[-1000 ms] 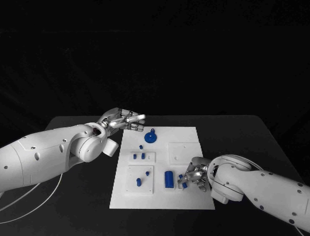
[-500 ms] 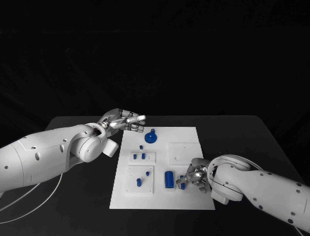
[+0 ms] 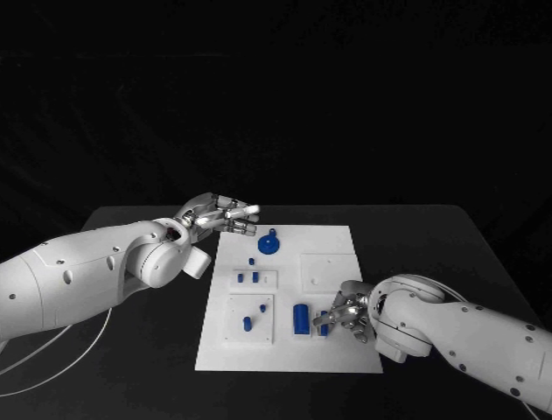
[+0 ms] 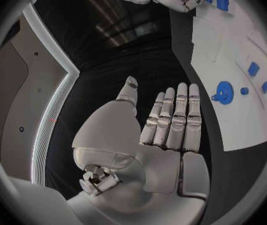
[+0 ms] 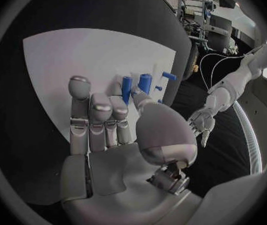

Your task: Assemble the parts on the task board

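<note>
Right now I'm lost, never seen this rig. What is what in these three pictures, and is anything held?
It is a two-armed robot at a black table. One picture looks down from its head; the two round ones come from cameras behind each wrist. The white task board lies mid-table with small blue parts: a round gear-like piece at the far end, a taller cylinder nearer the robot. The left robot hand hovers past the board's far left corner, fingers straight, holding nothing. The right robot hand is at the board's near right part beside the cylinder, apparently holding a slim blue part.
</note>
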Motion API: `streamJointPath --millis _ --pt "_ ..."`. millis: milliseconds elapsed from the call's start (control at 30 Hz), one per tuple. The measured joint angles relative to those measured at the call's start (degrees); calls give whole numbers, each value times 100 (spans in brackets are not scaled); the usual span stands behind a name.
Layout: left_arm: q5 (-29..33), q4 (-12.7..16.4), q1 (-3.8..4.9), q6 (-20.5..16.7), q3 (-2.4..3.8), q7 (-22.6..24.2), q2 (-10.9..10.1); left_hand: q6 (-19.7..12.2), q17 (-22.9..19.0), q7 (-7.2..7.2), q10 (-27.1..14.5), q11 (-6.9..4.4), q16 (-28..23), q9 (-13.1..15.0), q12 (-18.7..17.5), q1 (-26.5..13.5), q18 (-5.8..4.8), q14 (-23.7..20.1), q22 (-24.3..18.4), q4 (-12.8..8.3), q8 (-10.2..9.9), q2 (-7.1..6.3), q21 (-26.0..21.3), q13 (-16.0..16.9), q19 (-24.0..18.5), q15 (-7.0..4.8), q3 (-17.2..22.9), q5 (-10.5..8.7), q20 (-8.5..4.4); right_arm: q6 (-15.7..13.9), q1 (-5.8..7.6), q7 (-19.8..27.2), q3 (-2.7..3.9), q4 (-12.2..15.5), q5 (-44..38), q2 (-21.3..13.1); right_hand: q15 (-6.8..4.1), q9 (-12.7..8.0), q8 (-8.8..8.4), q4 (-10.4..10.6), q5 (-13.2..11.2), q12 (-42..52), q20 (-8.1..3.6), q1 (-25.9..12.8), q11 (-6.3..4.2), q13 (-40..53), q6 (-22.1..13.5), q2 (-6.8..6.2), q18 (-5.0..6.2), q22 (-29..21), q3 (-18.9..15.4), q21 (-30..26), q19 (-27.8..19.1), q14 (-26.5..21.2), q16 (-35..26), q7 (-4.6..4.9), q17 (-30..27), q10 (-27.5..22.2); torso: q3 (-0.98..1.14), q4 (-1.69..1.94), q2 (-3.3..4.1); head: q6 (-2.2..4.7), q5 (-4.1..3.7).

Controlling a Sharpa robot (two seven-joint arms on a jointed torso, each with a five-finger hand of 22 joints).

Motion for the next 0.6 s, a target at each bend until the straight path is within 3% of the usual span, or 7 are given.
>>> streamJointPath --millis 367,600 --pt "-1 -12 0 6 -1 -7 5 0 0 0 0 0 0 0 0 0 0 0 0 0 0 0 0 0 0 0 0 0 0 -3 0 10 -1 -7 2 12 0 1 4 4 -5 0 0 22 0 0 -2 -22 0 0 -2 0 0 0 -6 3 0 1 5 0 -1 -12 27" --pt "-1 -15 0 8 -1 -11 6 0 0 0 0 0 0 0 0 0 0 0 0 0 0 0 0 0 0 0 0 0 0 -7 -1 22 -2 -4 5 9 1 0 6 157 -243 0 0 -61 0 -6 -18 -105 0 0 -195 0 0 0 -22 19 1 1 5 0 -1 -13 28"
